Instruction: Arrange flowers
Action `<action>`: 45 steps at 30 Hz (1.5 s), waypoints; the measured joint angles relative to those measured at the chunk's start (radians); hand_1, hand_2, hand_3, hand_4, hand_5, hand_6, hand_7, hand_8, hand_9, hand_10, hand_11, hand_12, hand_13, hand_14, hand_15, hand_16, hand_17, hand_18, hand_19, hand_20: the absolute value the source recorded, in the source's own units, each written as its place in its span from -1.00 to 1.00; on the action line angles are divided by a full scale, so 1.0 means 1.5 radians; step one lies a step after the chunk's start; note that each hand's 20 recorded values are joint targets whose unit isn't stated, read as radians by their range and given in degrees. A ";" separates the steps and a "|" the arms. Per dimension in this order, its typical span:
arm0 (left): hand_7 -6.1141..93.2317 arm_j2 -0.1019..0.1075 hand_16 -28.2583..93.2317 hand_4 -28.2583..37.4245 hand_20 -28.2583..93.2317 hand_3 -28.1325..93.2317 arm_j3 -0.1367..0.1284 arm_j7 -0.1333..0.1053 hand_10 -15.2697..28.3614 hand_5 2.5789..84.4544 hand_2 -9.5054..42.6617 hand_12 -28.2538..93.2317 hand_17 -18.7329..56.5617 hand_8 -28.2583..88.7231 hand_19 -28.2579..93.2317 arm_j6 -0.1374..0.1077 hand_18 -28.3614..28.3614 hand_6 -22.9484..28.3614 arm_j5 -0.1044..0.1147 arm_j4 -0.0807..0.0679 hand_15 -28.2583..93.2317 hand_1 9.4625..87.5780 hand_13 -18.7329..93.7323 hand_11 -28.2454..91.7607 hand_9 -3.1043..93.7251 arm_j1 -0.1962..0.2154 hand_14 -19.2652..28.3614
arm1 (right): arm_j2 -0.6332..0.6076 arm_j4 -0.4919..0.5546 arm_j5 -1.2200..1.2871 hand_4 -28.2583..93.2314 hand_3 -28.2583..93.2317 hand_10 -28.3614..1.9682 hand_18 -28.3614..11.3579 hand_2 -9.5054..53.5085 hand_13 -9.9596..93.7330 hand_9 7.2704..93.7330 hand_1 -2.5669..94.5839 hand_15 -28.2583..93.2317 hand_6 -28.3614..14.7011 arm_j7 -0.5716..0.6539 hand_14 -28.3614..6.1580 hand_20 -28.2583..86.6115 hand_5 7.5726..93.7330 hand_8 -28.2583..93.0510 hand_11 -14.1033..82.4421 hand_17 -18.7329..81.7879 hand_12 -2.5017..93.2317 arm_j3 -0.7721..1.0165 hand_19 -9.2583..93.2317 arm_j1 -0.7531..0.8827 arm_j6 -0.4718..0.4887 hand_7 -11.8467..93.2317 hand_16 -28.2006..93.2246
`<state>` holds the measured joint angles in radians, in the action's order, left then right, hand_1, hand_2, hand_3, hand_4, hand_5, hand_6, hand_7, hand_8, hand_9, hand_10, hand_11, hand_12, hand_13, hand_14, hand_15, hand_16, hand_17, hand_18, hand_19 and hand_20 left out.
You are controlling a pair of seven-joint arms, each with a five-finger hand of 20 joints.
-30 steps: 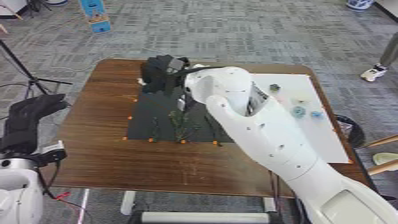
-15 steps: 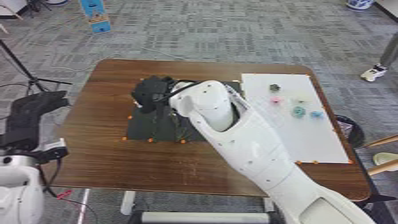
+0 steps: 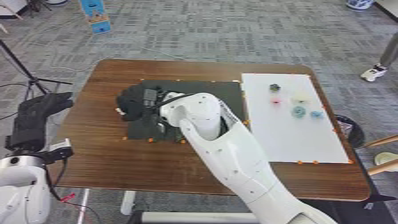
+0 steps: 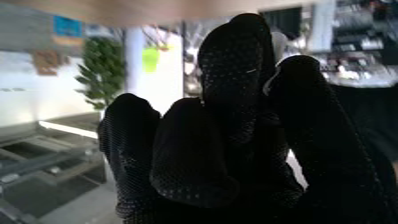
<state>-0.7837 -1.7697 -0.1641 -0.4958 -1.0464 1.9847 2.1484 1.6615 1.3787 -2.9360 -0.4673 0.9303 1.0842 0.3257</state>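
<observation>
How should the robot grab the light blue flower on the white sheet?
Probably pinch the light blue flower by its front and back edges, coming from above: it looks small and roundish, and the teal flower sits close on its left, on the same white sheet.

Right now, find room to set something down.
Bare wood borders the near-left corner of the black mat; the near half of the white board is bare. Flowers crowd its far half; the right hand and arm cover part of the mat.
</observation>
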 measured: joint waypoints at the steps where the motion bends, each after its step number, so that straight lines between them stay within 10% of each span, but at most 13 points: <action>1: -0.50 0.000 -0.56 -1.00 -0.27 0.56 0.002 -0.001 0.31 0.26 0.46 -0.29 -0.25 -0.67 -0.39 0.000 0.30 0.01 0.000 0.000 -0.29 -0.58 0.11 -0.14 0.21 -0.002 0.40 | 0.005 -0.004 0.000 -0.84 0.41 0.26 -0.59 -0.41 0.88 0.86 0.03 0.70 0.39 -0.006 0.42 0.76 0.54 -0.30 0.11 0.53 -0.29 0.001 1.00 0.005 -0.017 -0.16 0.14; 31: -0.50 -0.026 -0.56 -1.00 -0.27 0.58 0.015 -0.012 0.31 0.26 0.43 -0.29 -0.25 -0.67 -0.39 0.001 0.31 0.00 0.001 0.017 -0.29 -0.60 0.11 -0.14 0.21 0.005 0.41 | -0.019 -0.020 0.003 -0.84 0.41 0.25 -0.60 -0.42 0.88 0.86 0.03 0.70 0.40 0.061 0.42 0.75 0.55 -0.30 0.11 0.53 -0.29 -0.016 1.00 -0.033 0.004 -0.19 0.14; 45: -0.51 -0.043 -0.56 -1.00 -0.27 0.58 0.034 -0.034 0.31 0.26 0.41 -0.29 -0.25 -0.67 -0.39 0.008 0.31 0.00 0.005 0.057 -0.29 -0.60 0.11 -0.14 0.20 -0.017 0.40 | -0.007 -0.031 0.002 -0.83 0.41 0.25 -0.60 -0.43 0.88 0.86 0.02 0.70 0.40 0.060 0.42 0.75 0.56 -0.30 0.10 0.53 -0.29 0.002 1.00 -0.006 0.002 -0.20 0.14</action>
<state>-0.8489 -1.7192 -0.2159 -0.4837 -1.0393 2.0694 2.1233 1.6505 1.3323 -2.9324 -0.3766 0.9332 1.0750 0.3282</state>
